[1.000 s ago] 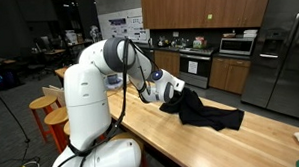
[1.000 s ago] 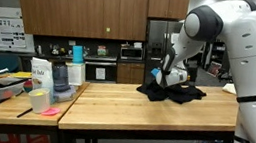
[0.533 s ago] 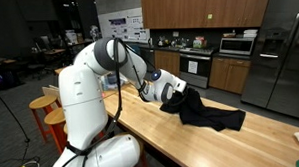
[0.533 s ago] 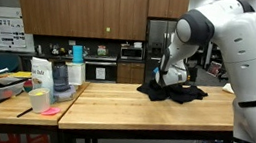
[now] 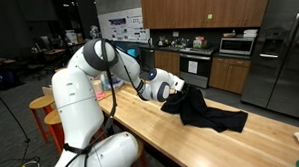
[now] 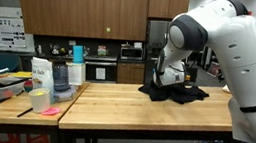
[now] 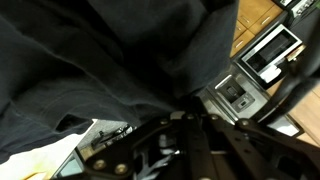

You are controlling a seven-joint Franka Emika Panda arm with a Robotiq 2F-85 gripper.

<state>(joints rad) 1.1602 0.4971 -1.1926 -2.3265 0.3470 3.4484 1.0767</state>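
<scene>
One black cloth (image 5: 205, 112), lengthwise along counter (image 5: 156, 135)

Your black cloth (image 5: 203, 111) is a soft, crumpled, plain dark garment lying on the wooden countertop (image 5: 141, 129). In both exterior views it sits in a rumpled heap. It is highest at the end bunched against your gripper (image 5: 176, 90), and a flatter tail trails away along the wood. In the wrist view its folds fill most of the frame, close to the lens.

Wooden cabinets (image 5: 202, 7) — steel fridge (image 5: 283, 49)
</scene>
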